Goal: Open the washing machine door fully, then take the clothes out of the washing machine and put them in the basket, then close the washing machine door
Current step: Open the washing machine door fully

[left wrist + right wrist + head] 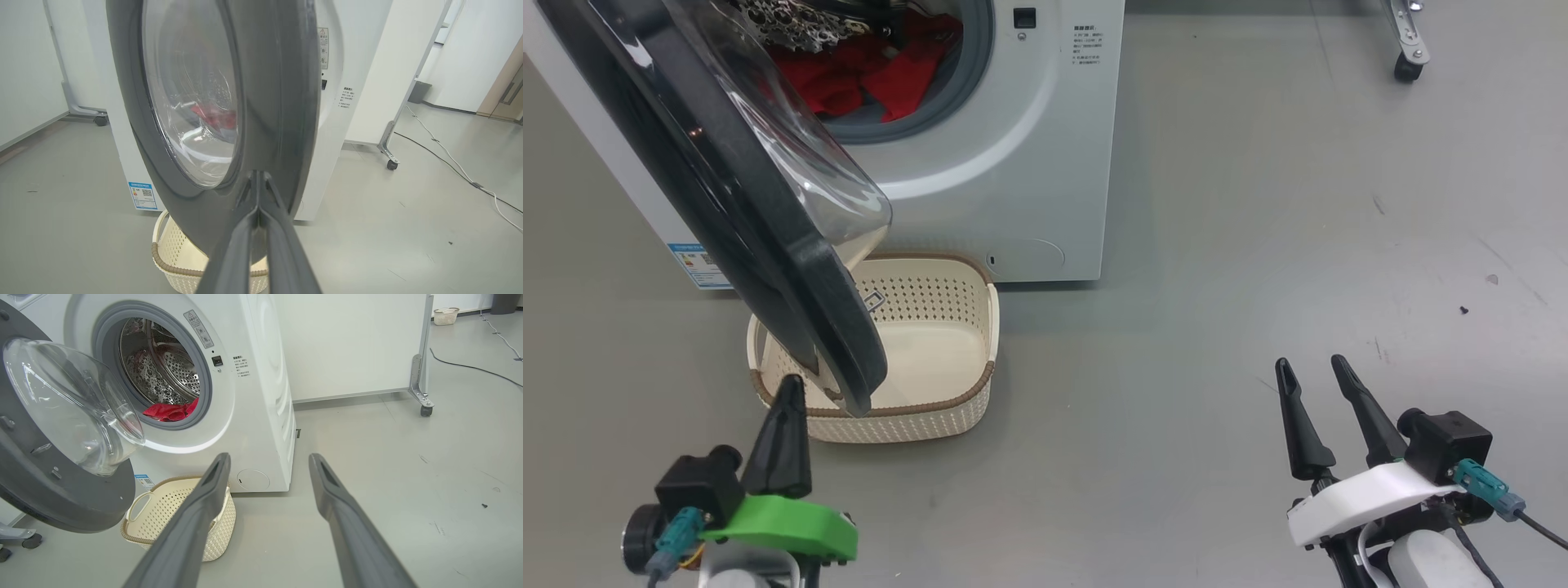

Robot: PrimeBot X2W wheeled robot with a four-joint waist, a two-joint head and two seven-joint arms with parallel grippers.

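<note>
Evidently opening step: left pincer (788,385), pressed together, at black-rimmed round glass door (711,188); right pincer (1312,363) spread; next push toward 9 o'clock.

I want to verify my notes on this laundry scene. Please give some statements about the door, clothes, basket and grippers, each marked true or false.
The washing machine door stands open. True.
The basket holds the clothes. False: the clothes lie inside the washing machine.
The left gripper is shut. True.
The right gripper grips the door. False: it is open, holding nothing, away from the door.
</note>
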